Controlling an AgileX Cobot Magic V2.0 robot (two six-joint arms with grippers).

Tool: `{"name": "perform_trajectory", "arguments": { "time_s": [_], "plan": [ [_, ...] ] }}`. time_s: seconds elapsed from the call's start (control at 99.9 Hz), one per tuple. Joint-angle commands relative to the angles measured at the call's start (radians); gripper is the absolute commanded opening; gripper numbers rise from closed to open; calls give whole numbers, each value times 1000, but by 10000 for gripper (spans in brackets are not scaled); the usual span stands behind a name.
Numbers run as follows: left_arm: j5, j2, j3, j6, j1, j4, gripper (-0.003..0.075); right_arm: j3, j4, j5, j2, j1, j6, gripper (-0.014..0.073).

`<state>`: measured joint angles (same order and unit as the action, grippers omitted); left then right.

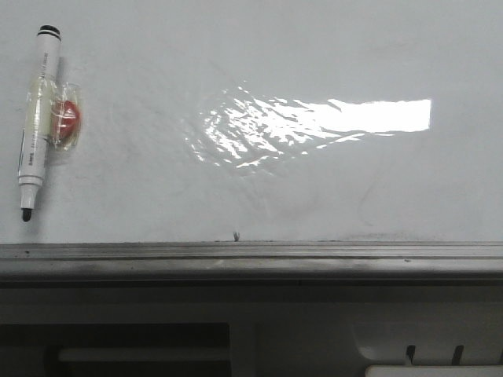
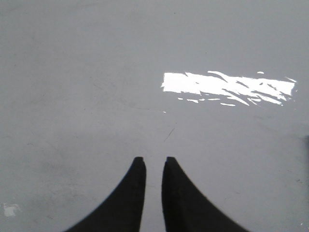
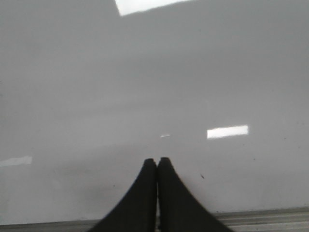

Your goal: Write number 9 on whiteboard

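The whiteboard [image 1: 314,181] is glossy white with a bright glare patch, faint grey smudges and a grey metal ledge along its near edge. No number 9 shows on it. A white marker [image 1: 38,122] with a black tip and black end lies at the far left of the board, with a red-and-clear piece taped to its barrel. My left gripper [image 2: 153,160] hangs over bare board in the left wrist view, its jaws a little apart and empty. My right gripper [image 3: 158,160] hangs over the board near the ledge in the right wrist view, shut and empty. Neither gripper shows in the front view.
The metal ledge [image 1: 251,259] runs the full width below the board and also shows in the right wrist view [image 3: 270,215]. A small dark speck [image 1: 235,234] sits just above the ledge. Grey robot base parts [image 1: 314,330] lie below the ledge.
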<state>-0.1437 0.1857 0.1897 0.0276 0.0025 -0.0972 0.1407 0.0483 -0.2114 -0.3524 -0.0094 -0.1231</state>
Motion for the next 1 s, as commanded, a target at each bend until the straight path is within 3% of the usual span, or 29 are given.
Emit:
{"name": "perform_trajectory", "arguments": {
  "time_s": [0.0, 0.09, 0.28, 0.59, 0.76, 0.991],
  "plan": [
    [103, 19, 26, -3, 1, -2, 309, 36, 0, 85, -34, 0, 4, -69],
    [134, 19, 23, -3, -2, -44, 393, 36, 0, 85, -41, 0, 4, -69],
    [144, 19, 23, -3, -106, -44, 388, 36, 0, 88, -41, 0, 4, -69],
    [133, 43, 23, -12, -409, -31, 388, 36, 0, 91, -41, 0, 4, -69],
    [162, 198, 23, -12, -537, -28, 388, 36, 0, 92, -41, 0, 4, -69],
    [355, 439, 23, -10, -639, -107, 388, 35, 0, 87, -41, 0, 4, -69]
  ]
}}
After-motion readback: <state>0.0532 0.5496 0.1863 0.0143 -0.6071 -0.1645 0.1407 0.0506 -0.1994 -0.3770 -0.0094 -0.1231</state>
